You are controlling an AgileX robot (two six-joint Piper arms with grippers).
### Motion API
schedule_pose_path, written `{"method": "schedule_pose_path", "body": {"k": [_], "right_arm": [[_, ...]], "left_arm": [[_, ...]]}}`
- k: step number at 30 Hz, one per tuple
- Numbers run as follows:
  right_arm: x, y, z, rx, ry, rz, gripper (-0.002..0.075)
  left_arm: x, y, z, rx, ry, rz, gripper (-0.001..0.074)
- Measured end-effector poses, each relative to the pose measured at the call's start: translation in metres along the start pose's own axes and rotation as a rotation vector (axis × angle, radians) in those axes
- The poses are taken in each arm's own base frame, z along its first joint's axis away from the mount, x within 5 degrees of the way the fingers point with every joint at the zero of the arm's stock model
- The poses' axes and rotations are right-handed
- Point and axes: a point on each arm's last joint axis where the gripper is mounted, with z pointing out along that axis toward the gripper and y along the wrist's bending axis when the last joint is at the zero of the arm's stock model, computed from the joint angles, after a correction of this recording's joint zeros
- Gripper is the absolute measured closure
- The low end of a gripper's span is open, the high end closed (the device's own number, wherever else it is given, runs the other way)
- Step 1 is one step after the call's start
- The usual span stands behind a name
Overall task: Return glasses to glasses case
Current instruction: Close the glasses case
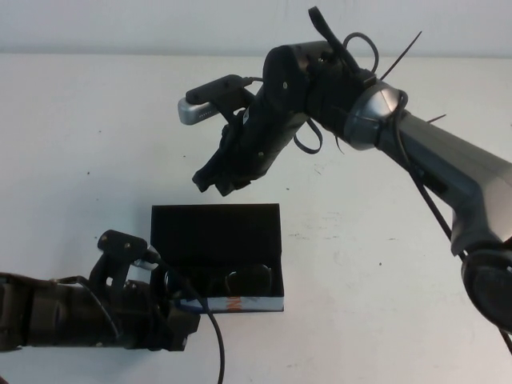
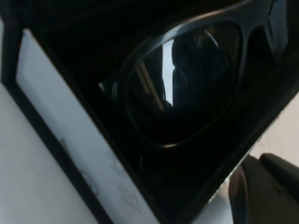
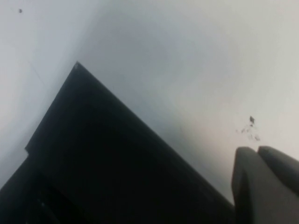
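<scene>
- The white table (image 1: 400,264) carries everything; it is bare apart from the case and a few small dark specks.
- The right arm (image 1: 448,160) reaches in from the right and holds its wrist high above the table, behind the case.
- The left arm (image 1: 56,316) lies low along the near left edge, its wrist right at the case's near left corner.
- The glasses case (image 1: 216,228) sits open just left of centre, its flap lid laid back flat toward the far side, its long axis running left to right, and its white printed front edge (image 1: 240,303) facing the robot.
- The glasses (image 1: 248,280) already lie inside the case tray, their long axis along the case's own — the left wrist view shows one dark-framed lens (image 2: 187,84) resting on the black lining.
- The deciding relation: the open flap lies below and slightly nearer than the right gripper (image 1: 218,182), so closing it looks like that arm's job, by coming down behind the far edge of the flap.
- The right gripper hangs in the air touching nothing; its fingers (image 3: 261,182) look closed together and empty.
- The left gripper (image 1: 172,308) sits against the case's near left end — it is closed and empty, not pinching the case wall.
</scene>
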Motion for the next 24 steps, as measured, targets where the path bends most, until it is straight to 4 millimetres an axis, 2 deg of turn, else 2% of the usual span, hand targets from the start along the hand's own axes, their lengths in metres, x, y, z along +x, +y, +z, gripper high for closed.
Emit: {"method": "schedule_pose_path", "body": {"k": [8, 24], "right_arm": [[0.001, -0.007, 0.019, -0.011, 0.041, 0.008, 0.0737], [0.003, -0.002, 0.014, -0.082, 0.096, 0.025, 0.0737]], "left_arm": [[0.000, 0.000, 0.000, 0.000, 0.000, 0.000, 0.0735], [0.000, 0.000, 0.000, -0.008, 0.005, 0.006, 0.0734]]}}
